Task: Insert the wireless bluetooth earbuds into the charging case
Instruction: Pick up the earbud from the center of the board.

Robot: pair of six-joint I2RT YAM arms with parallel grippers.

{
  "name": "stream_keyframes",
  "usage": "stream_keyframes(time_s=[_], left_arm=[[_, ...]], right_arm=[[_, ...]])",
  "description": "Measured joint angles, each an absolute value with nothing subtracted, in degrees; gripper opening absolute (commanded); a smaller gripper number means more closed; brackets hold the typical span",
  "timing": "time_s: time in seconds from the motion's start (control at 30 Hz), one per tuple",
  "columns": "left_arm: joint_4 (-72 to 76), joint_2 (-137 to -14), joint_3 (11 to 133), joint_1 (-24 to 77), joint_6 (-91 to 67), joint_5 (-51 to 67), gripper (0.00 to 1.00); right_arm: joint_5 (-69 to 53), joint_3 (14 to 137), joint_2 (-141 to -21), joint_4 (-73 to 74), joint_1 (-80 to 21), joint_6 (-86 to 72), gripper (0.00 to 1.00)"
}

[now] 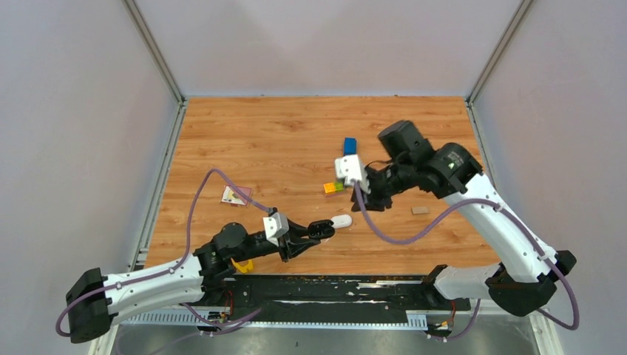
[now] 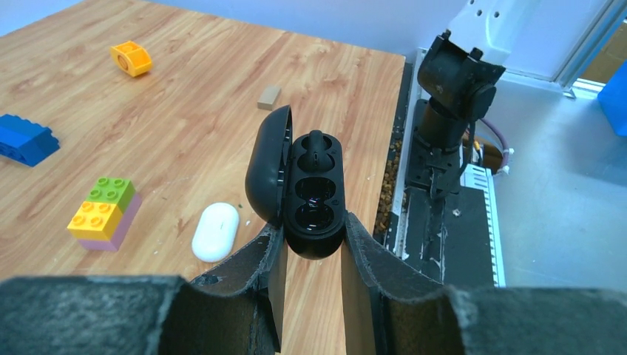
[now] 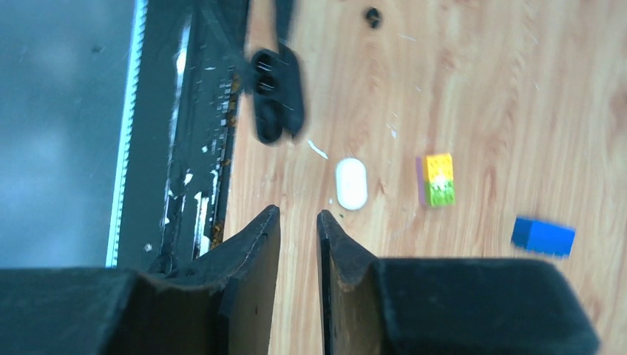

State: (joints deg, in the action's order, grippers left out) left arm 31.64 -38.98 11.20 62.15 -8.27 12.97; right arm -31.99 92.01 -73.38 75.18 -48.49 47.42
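**A:** Where is the black plastic charging case?

**B:** It is clamped by its lower end between the left fingers, near the front edge of the wood-grain counter. It does not touch the wood.

**A:** How does it look?

**B:** It is matte black and oval. Its rounded lid stands open, joined along the left long side of the body. The body shows two round wells, glossy inside, and a small black rounded piece sits at the far end. I cannot tell whether that is one of the earbuds.

**A:** Is anything bud-like on the counter?

**B:** The right wrist view shows a tiny dark blob on the wood beyond the case. It is too blurred to name.

**A:** And the right fingers?

**B:** There is a narrow gap between them with nothing in it. They hang above the counter, well apart from the case, near a yellow and green studded toy brick with a lilac underside.

**A:** What lies next to the case?

**B:** A glossy white oval capsule lies flat just beside the left fingers. Farther off are a blue toy brick, an orange round toy piece and a small tan block.
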Motion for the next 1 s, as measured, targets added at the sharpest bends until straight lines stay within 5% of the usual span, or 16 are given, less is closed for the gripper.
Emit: stream_keyframes(time_s=[0.2,0.37,0.6,1.0], left_arm=[[18.9,-31.4,17.9,62.2,-8.4,11.5,0.0],[8.7,-24.4,25.8,62.2,-8.5,8.9,0.0],[-4.3,-15.4,31.8,62.2,-9.3,4.2,0.0],[-18.4,-14.1,44.4,62.2,-8.6,-0.8,0.0]], right_arm=[[-42.7,91.3,-77.3,72.7,-28.0,44.9,0.18],[-45.2,87.7,-85.2,67.1,-25.6,43.6,0.15],[-41.1,87.8,-94.4,61.7,-29.2,44.7,0.15],[-32.4,84.0,-106.5,44.0,-49.4,33.3,0.18]])
